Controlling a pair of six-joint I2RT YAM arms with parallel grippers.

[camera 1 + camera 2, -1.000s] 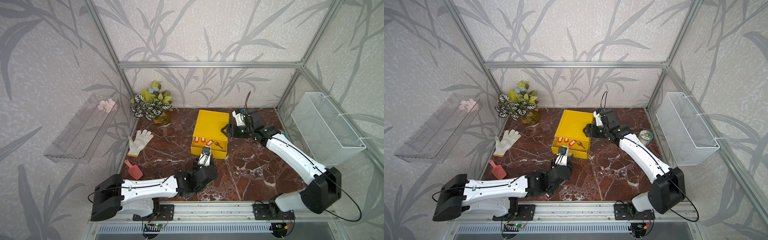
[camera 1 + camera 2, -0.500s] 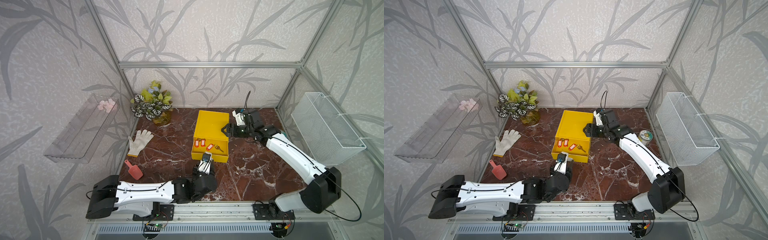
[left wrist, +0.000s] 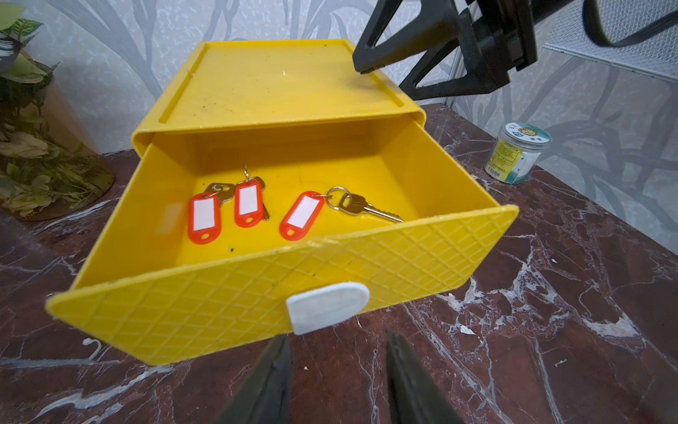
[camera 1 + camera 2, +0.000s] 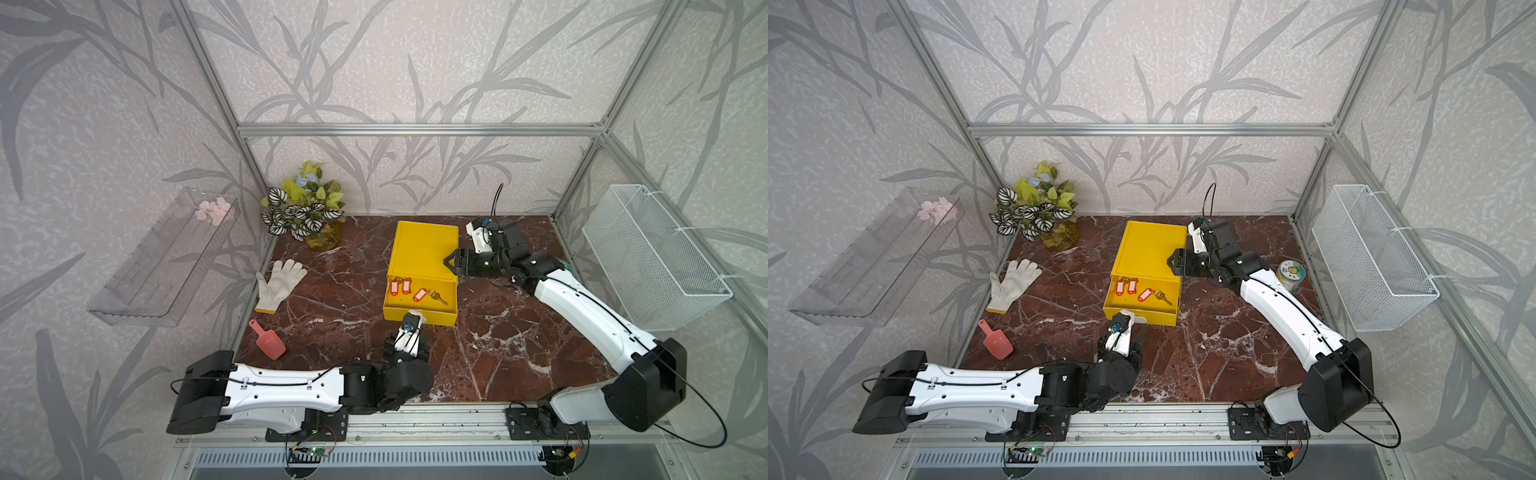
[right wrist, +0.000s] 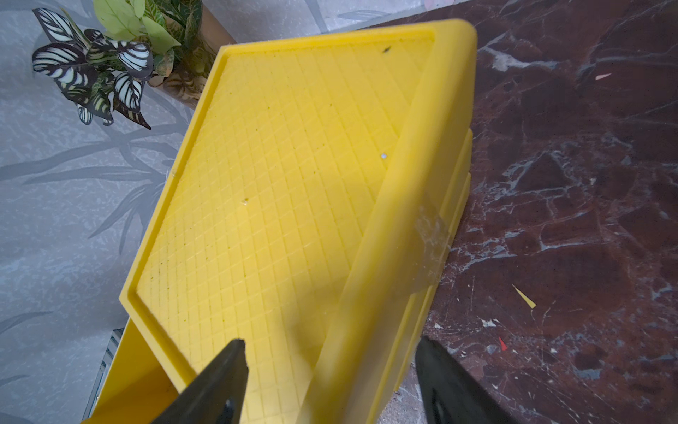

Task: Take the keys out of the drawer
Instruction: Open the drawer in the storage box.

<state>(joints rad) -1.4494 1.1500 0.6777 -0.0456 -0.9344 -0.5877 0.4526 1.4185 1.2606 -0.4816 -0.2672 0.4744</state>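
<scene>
While three keys (image 3: pixel 248 203) with flat red-orange plastic tags lie in the quilted yellow drawer (image 3: pixel 220 293), the left gripper (image 3: pixel 337 341) gapes empty at six o'clock. The right gripper (image 5: pixel 330 343), spread wide, straddles the casing's (image 5: pixel 286 165) three o'clock edge.

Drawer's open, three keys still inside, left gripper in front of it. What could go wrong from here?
1. The left gripper sits open before the front wall of the yellow plastic drawer; reaching in without rising could shove it shut.
2. Two of the red-orange-tagged metal keys lie close side by side; one pinch may snag both.
3. The right gripper only straddles an edge of the yellow plastic case, open, so a bump may slide it.
</scene>
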